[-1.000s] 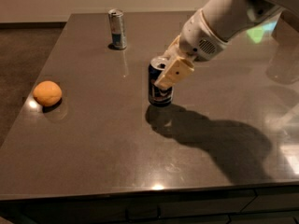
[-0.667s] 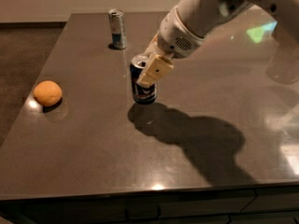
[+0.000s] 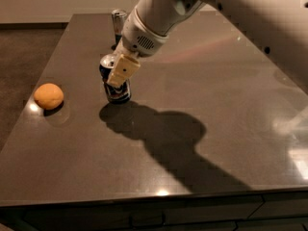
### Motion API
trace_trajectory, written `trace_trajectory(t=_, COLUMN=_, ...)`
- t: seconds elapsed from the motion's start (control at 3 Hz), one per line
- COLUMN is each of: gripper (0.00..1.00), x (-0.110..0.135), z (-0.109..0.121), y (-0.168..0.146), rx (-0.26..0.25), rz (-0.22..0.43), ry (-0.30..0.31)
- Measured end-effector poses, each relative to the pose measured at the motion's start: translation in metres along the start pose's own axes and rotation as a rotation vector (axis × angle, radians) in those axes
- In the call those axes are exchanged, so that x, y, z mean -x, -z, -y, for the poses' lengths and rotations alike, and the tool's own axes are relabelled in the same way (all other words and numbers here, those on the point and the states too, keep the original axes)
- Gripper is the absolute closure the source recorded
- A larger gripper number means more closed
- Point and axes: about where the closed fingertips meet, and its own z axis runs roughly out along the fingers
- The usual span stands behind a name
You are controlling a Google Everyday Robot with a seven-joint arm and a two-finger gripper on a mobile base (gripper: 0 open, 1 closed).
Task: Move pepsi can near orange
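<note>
Moved: the pepsi can (image 3: pixel 117 91) and the gripper (image 3: pixel 114 78) clamped on it have travelled left across the table (image 3: pixel 216 105) since a second ago, from right of centre to left of centre, closing much of the gap to the orange (image 3: pixel 48 96).
Gripper: reaches down from the upper right and is closed around the upper half of the pepsi can; one pale finger (image 3: pixel 123 70) lies flat against the can's near side, the other is hidden behind it.
Pepsi can: roughly upright, silver top under the wrist, dark blue body with the logo showing low down below the finger (whether its base touches the table or hangs just above it cannot be told).
Orange: on the table near the left edge, to the left of the can and apart from it, unmoved.
Slim can (image 3: pixel 118 22): stands at the far end of the table, behind the pepsi can, partly covered by the arm (image 3: pixel 159 13), also where it was.
Shadow (image 3: pixel 159 129): a dark patch of arm and can spreads from the can's base toward the near right.
</note>
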Motion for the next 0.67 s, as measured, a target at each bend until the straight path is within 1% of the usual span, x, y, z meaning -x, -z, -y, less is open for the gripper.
trace_trajectory(t=0.67, gripper=1.00, x=0.040, z=0.006, y=-0.032, rx=0.060, rz=0.060, ry=0.009)
